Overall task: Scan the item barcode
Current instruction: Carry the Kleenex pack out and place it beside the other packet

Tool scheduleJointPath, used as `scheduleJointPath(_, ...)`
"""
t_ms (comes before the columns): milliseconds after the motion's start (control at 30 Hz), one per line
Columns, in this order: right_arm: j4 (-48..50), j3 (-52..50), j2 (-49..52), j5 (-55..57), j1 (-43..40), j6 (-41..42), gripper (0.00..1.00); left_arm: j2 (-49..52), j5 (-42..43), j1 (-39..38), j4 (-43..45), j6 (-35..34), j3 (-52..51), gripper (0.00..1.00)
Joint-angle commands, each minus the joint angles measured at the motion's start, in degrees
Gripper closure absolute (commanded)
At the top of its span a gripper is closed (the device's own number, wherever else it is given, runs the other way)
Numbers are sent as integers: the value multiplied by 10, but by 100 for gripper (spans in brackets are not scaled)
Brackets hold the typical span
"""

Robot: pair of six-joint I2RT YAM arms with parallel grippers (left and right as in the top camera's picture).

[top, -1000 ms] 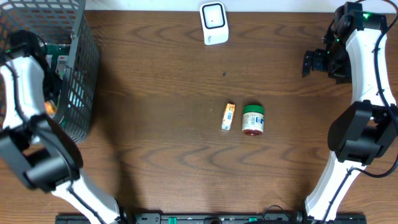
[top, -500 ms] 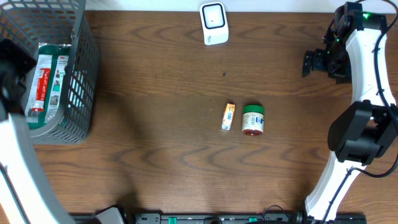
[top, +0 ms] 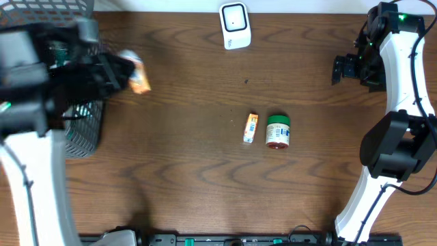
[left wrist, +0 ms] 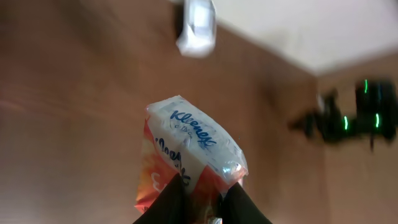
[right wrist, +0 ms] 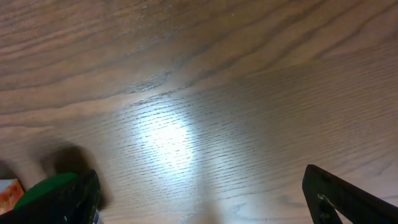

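Overhead view, entries from largest to smallest, every place given from the scanner [top: 235,26]

- Table [top: 205,184]: one, wood grain. The scanner stands at its far edge, face up, presumably so a barcode can be passed over it
- Basket [top: 87,130]: one, grey plastic, far to the left of the scanner. Judged to be the stock bin; the left arm hides most of its contents, so no count
- Arms: two
- Left gripper [left wrist: 202,208]: clamped on the lower end of the tissue pack, which leaves the printed faces free to be turned toward the scanner
- Right gripper [right wrist: 202,196]: jaws spread wide and holding nothing, parked far to the right of the scanner, out of the way
- Tissue pack [left wrist: 193,152]: one, white and orange, the item for scanning. It is lifted off the table, left of the scanner and a little nearer the robot, well apart from it. No barcode is readable in either view
- Jar [top: 278,131]: one, green lid, lying on its side, nearer the robot than the scanner and slightly to its right
- Small packet [top: 251,128]: one, orange and blue, lying flat, almost straight out from the scanner toward the robot
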Motion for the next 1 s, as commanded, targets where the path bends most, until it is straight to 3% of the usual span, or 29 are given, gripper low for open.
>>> scheduleJointPath(0,0,7,1,3,-1,-3,1,44,35,-64,-8,31,-26,81)
scheduleJointPath(233,0,7,1,3,-1,-3,1,166,44,-162,-5,34,-50,81)
scheduleJointPath(333,0,7,1,3,-1,-3,1,229,113,-189,3,59,-50,81)
scheduleJointPath(700,0,7,1,3,-1,-3,1,395,167,-206,42,89,-50,81)
scheduleJointPath(967,0,7,1,3,-1,-3,1,427,165,-229,85,89,-50,81)
